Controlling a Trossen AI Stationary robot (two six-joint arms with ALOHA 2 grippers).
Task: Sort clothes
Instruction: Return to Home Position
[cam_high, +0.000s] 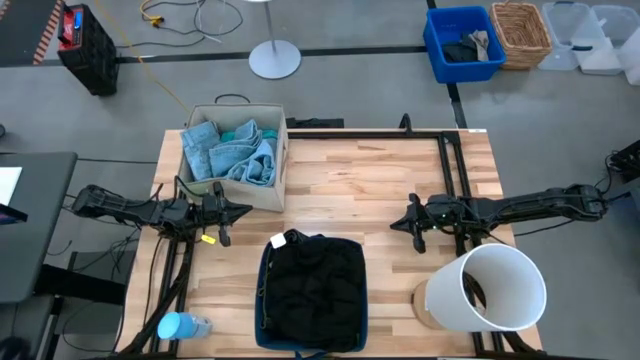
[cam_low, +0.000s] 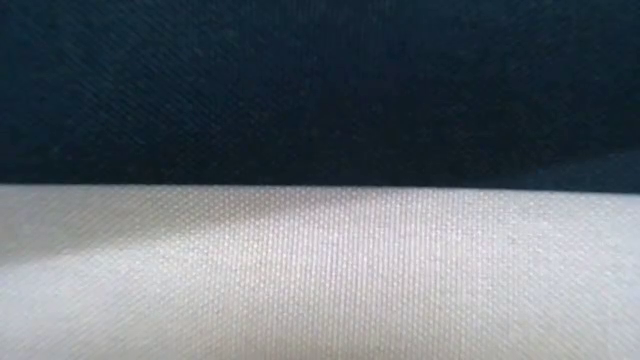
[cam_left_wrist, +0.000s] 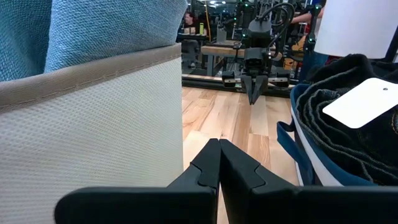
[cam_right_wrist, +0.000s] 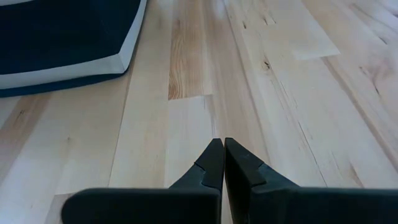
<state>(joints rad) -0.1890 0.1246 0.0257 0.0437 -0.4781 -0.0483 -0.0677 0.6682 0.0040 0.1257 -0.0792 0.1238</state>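
Note:
A beige fabric bin (cam_high: 278, 165) at the table's far left holds light blue denim (cam_high: 215, 152) and a teal garment (cam_high: 243, 131). A navy bin (cam_high: 262, 300) at the near middle holds black cloth (cam_high: 315, 280). In the left wrist view this shows as dark denim folds (cam_left_wrist: 336, 124) with a white tag (cam_left_wrist: 367, 102). My left gripper (cam_high: 243, 210) is shut and empty well above the table, beside the beige bin's near right corner. My right gripper (cam_high: 395, 222) is shut and empty, low over bare table right of the navy bin. The two grippers point at each other.
A white tube-shaped bin (cam_high: 487, 288) lies at the near right with something dark inside. A light blue bottle (cam_high: 182, 326) lies at the near left. On the floor beyond the table are a blue crate (cam_high: 440, 45) with dark rags and a wicker basket (cam_high: 520, 32). The navy bin's wall (cam_low: 320, 90) fills the low view.

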